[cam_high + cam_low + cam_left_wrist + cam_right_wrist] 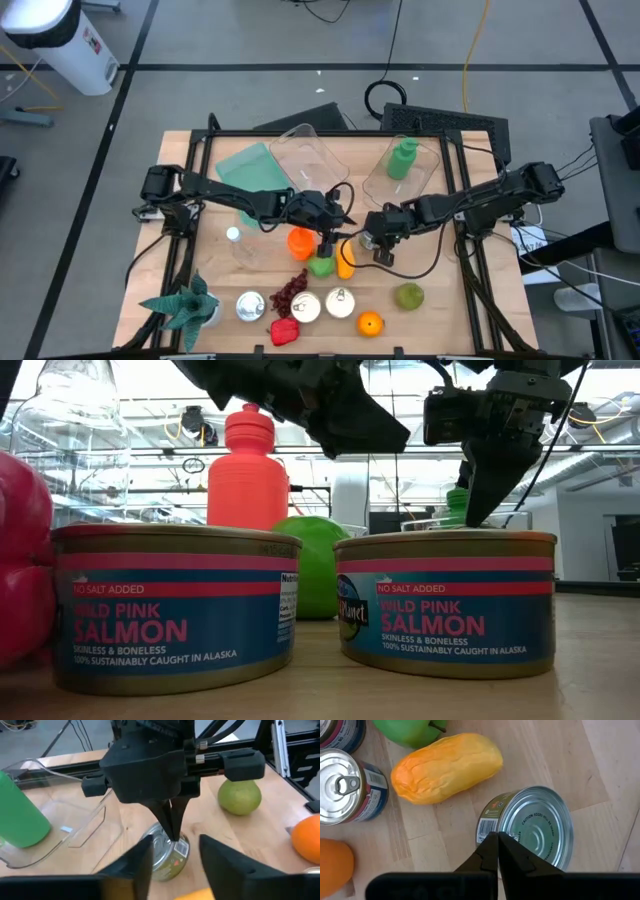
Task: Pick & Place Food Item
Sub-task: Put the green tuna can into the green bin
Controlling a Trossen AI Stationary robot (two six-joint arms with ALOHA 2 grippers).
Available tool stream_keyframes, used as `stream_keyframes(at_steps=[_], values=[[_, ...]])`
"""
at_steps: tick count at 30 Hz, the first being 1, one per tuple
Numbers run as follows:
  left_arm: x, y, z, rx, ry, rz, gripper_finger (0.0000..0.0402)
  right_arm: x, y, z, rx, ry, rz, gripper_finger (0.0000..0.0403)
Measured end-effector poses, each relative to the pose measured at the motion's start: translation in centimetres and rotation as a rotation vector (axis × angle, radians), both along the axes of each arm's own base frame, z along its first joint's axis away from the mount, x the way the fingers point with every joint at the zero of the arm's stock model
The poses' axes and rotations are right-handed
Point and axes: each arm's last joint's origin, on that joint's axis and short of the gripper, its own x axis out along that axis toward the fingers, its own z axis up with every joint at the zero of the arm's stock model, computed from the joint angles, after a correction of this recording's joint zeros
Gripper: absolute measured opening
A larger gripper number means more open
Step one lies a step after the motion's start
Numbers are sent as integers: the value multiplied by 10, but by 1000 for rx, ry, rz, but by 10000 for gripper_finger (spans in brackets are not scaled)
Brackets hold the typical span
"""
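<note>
Mid-table | right gripper [497,851] closed, tips above tin can [535,827]

Grey tiled floor [250,40] with cables [470,50], white bin [70,45].

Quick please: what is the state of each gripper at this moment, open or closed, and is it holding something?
Left gripper: open, holding nothing, fingers apart in its wrist view.
Right gripper: closed, holding nothing, tips pressed together above the green-labelled can.

Bright, even light; backlit low view
</note>
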Motion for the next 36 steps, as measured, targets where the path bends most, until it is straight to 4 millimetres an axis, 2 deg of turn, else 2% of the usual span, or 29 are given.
stream_keyframes(at_steps=[6,14,24,36], values=[[10,3,-16,48,-19,-10,261,1,-7,0,15,2,-18,0],[19,5,-38,138,-26,18,313,2,-18,0,39,6,-35,0],[26,6,-57,148,-14,34,324,3,-28,0,78,7,-43,0],[25,6,-60,214,4,4,324,8,-42,3,127,-41,-70,0]])
